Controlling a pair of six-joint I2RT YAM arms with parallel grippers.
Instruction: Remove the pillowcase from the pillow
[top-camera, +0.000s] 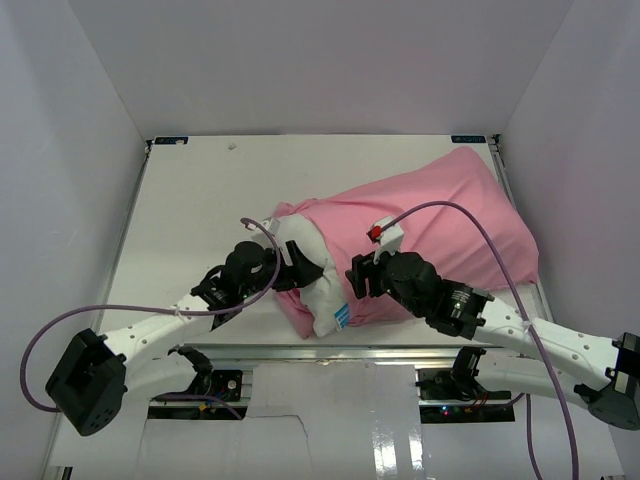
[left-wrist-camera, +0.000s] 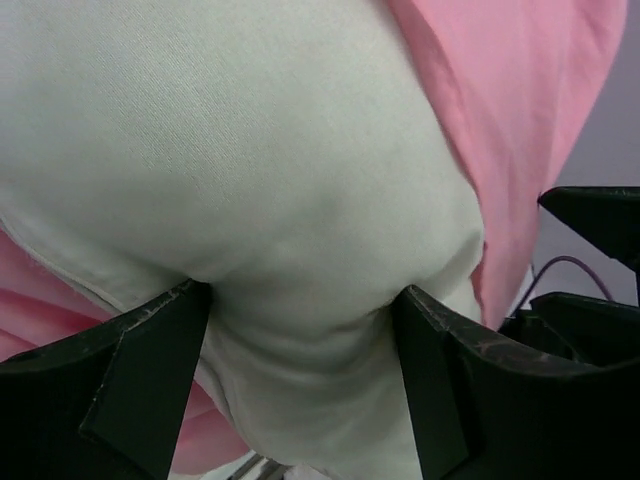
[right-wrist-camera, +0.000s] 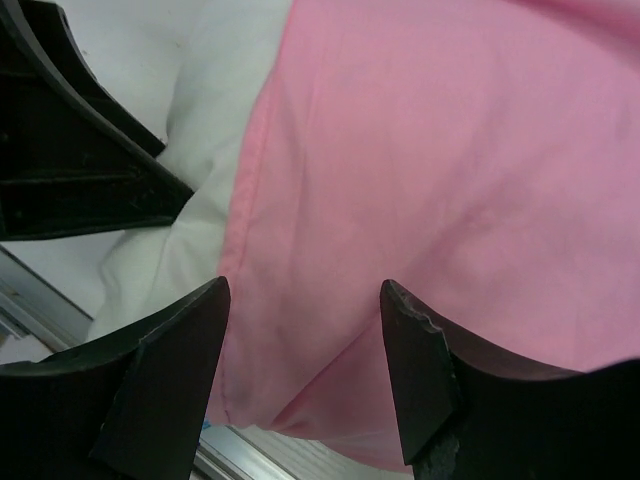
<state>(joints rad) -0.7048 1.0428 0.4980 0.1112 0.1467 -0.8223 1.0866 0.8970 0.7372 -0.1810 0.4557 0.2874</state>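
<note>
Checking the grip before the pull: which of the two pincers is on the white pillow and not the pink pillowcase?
The left pincer: its jaws pinch the bare pillow. The right pincer straddles the pillowcase edge.

We see a lab test cell: white bench (edges walled by plain panels), aluminium rail along its near edge.

No readable text anywhere; the small blue tag on the pillow has print too tiny to make out.
</note>
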